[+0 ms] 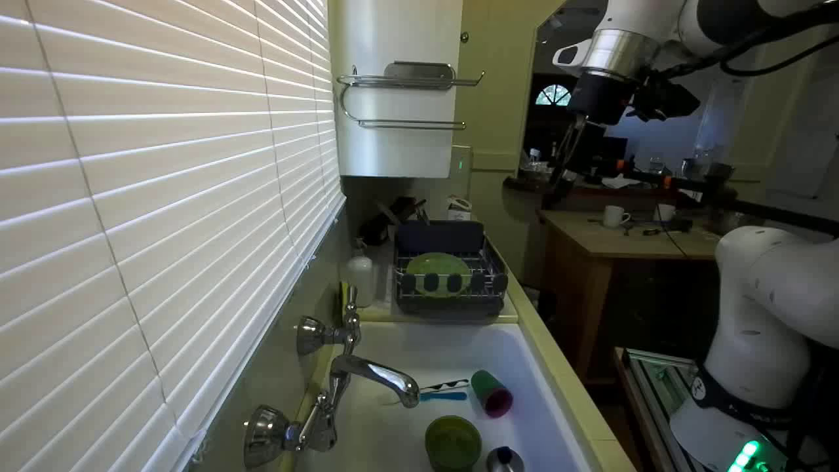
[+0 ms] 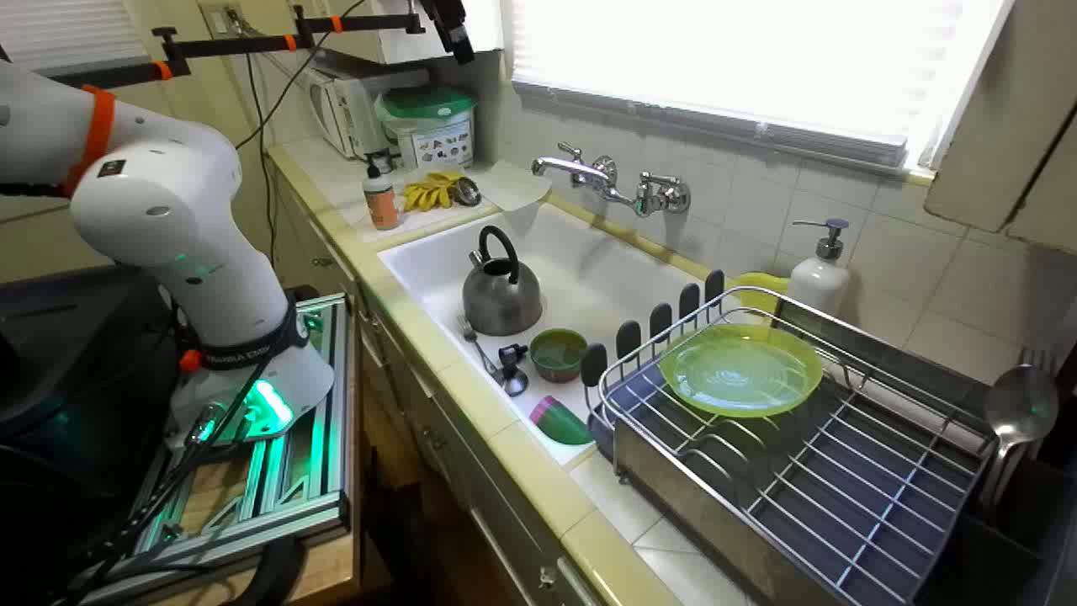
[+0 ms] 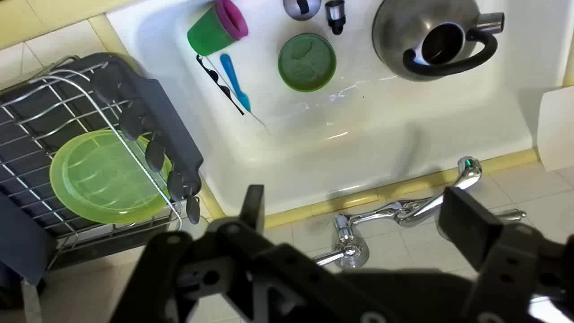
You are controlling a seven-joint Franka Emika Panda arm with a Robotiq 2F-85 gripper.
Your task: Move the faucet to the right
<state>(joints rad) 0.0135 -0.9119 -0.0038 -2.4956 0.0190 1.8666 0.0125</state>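
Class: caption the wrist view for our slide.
Chrome faucet seen past open fingers, with kettle and green bowl in a white sink.

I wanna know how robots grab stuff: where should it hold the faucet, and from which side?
Probably the spout, near its free end, coming from above with the fingers on either side. The spout is long and thin, reaching out from the wall, so both sides look reachable.

1. The faucet [image 1: 344, 364] is smooth, mirror-glossy chrome metal.
2. The sink [image 3: 323, 163] has a smooth, glossy surface.
3. The kettle [image 2: 502, 303] is metal with a satin sheen, its handle [image 3: 448, 69] plastic-looking.
4. The plate [image 2: 740, 370] looks like shiny plastic.
5. The dish rack [image 2: 715, 505] is largely smooth metal wire.
6. The gripper pads [image 3: 468, 228] look matt.
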